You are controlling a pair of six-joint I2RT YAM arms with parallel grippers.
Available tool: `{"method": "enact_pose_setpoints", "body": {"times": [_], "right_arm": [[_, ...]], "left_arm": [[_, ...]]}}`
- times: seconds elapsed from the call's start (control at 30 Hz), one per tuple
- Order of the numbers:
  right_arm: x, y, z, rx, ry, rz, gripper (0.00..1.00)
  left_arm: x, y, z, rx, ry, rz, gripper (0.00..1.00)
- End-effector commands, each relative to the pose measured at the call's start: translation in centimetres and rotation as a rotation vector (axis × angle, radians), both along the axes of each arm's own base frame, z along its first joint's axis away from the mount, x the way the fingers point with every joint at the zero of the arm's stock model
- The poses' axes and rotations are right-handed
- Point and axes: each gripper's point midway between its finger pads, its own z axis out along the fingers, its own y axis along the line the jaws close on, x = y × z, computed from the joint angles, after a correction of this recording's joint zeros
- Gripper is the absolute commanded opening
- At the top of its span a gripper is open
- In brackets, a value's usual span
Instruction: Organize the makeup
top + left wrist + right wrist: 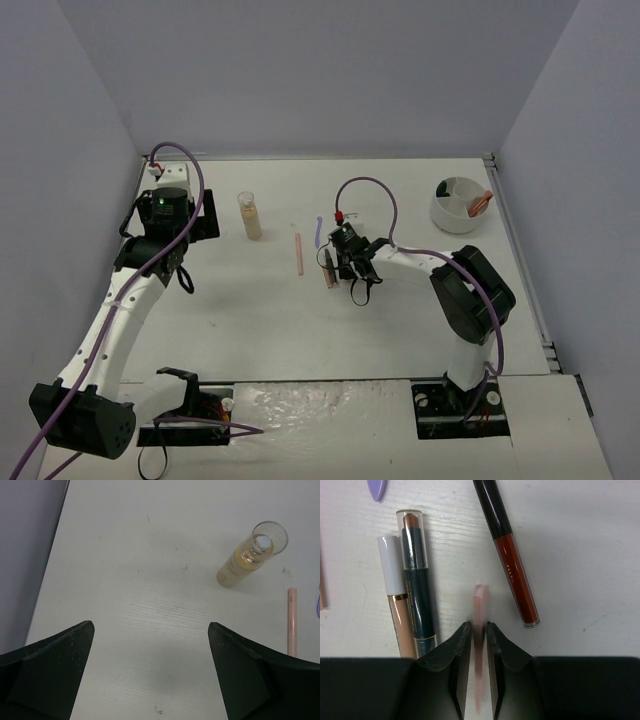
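Observation:
My right gripper (478,625) is shut on a thin pink stick (480,600) that lies on the table and looks blurred. Left of it lie a dark teal stick with a clear cap (415,575) and a white-capped beige tube (397,605). A red tube with a black cap (512,565) lies to its right, and a lilac tip (376,489) shows at top left. From above, the right gripper (335,268) is at mid-table. The beige-liquid bottle (250,217) stands upright ahead and right of my open, empty left gripper (150,630). Another pink stick (298,253) lies between the arms.
A white round divided bowl (460,205) stands at the back right and holds a reddish item (480,203). The side walls close the table left and right. The bottle (245,560) and pink stick (292,625) lie right of the left gripper (160,265).

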Motion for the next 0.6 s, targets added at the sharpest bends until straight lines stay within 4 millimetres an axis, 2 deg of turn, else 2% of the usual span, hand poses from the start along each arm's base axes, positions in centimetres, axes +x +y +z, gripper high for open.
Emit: {"method": "enact_pose_setpoints", "body": {"times": [0.0, 0.17, 0.23, 0.33, 0.47, 0.57], "right_arm": [[0.1, -0.5, 0.4, -0.023, -0.02, -0.009, 0.1], [1.2, 0.2, 3.7, 0.013, -0.096, 0.013, 0.0], [1.8, 0.4, 5.9, 0.014, -0.138, 0.044, 0.0], [3.2, 0.4, 10.4, 0.037, -0.233, 0.078, 0.0], [5.5, -2.3, 15.4, 0.043, -0.338, 0.116, 0.0], [7.5, -5.1, 17.9, 0.029, -0.398, 0.112, 0.0]], "left_arm": [[0.8, 0.0, 1.4, -0.021, -0.055, 0.008, 0.97], [0.8, -0.1, 1.4, -0.024, -0.052, 0.006, 0.97], [0.8, -0.1, 1.3, -0.021, -0.05, 0.007, 0.97], [0.8, 0.0, 1.4, -0.021, -0.053, 0.009, 0.97], [0.7, 0.0, 1.5, -0.019, -0.059, 0.008, 0.97], [0.6, 0.0, 1.6, -0.018, -0.064, 0.006, 0.97]]}}
